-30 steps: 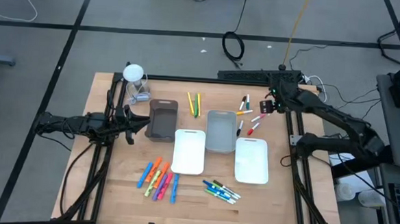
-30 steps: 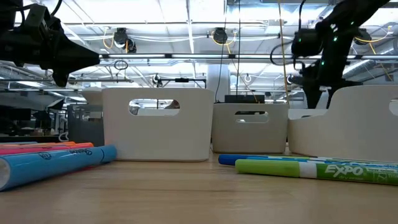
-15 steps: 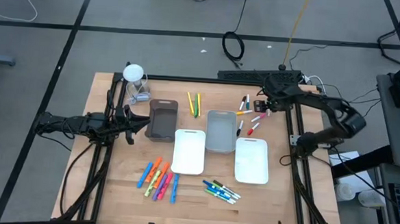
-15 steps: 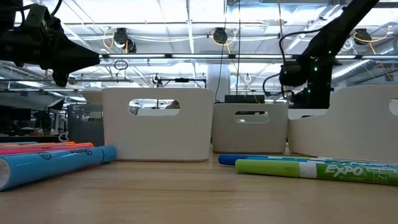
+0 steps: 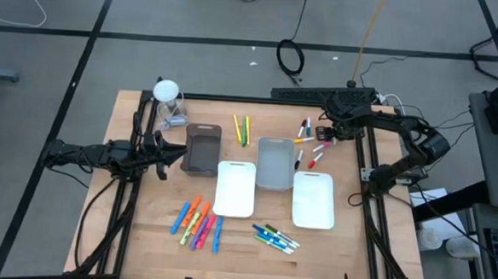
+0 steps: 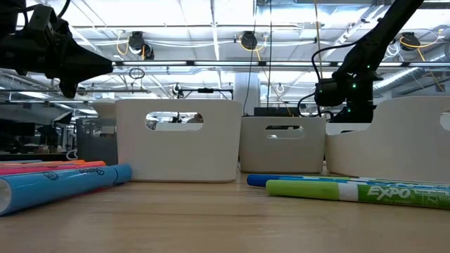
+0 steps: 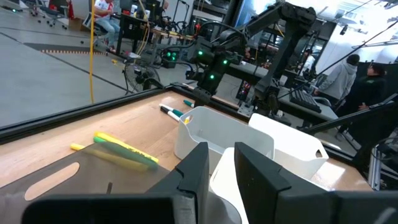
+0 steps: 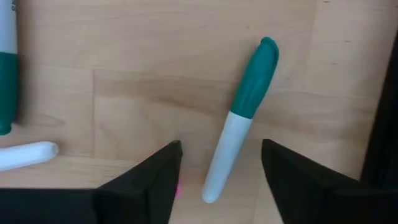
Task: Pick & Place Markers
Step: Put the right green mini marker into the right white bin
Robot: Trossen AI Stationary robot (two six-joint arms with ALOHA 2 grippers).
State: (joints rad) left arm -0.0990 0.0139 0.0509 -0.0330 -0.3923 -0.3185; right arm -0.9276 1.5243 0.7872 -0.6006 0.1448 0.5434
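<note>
Right gripper (image 8: 217,180) — fingers spread — straddles a green-capped marker (image 8: 239,118) on the table (image 8: 124,62).

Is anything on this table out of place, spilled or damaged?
Nothing stands out. The markers lie in loose groups on the table, the trays stand upright, and the right gripper is open over a green-capped marker.

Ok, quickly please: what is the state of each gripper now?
Left gripper: open, empty, beside the brown tray.
Right gripper: open, straddling a green-capped marker, not yet gripping.
</note>
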